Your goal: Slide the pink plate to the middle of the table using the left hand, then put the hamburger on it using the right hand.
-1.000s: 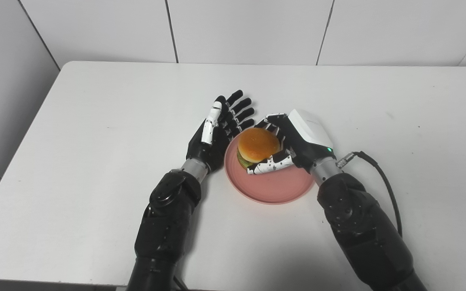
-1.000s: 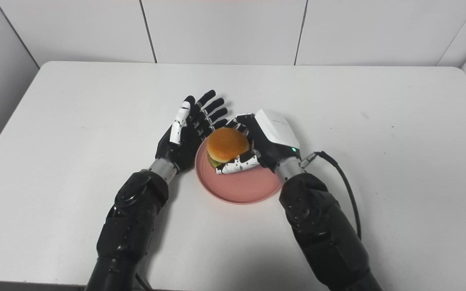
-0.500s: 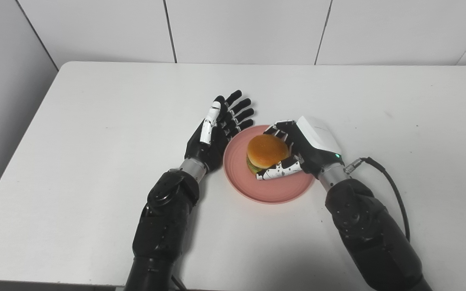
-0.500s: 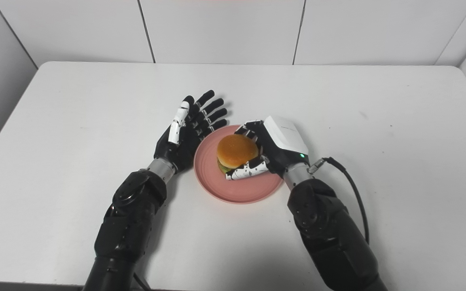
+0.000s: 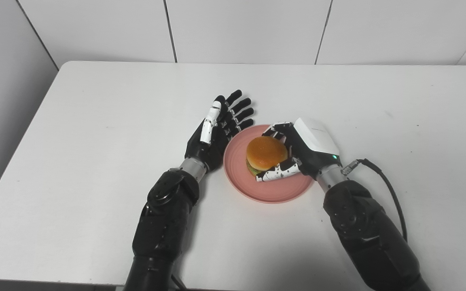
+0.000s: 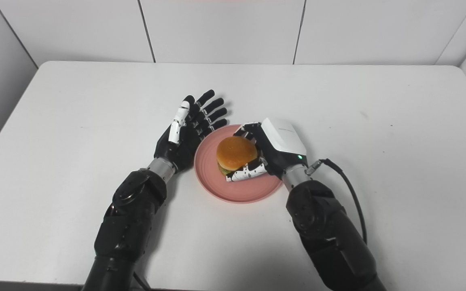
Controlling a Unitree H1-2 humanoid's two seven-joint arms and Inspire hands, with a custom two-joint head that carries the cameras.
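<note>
A pink plate [image 5: 275, 192] lies near the middle of the white table [image 5: 95, 121]. On it sits the hamburger [image 5: 266, 153], orange bun up, green showing at its lower left. My right hand [image 5: 303, 149] is wrapped around the hamburger from the right, thumb below and fingers behind it. My left hand [image 5: 217, 129] stands open just left of the plate's rim, palm facing the plate, fingers spread and pointing away from me. It holds nothing.
A black cable [image 5: 382, 182] loops from my right wrist over the table to the right. Grey tiled walls border the table at the back and left. The table's front edge runs along the bottom of the view.
My right hand has carried the hamburger right and down from above the plate's far-left part onto the plate's middle. The left hand has stayed put.
</note>
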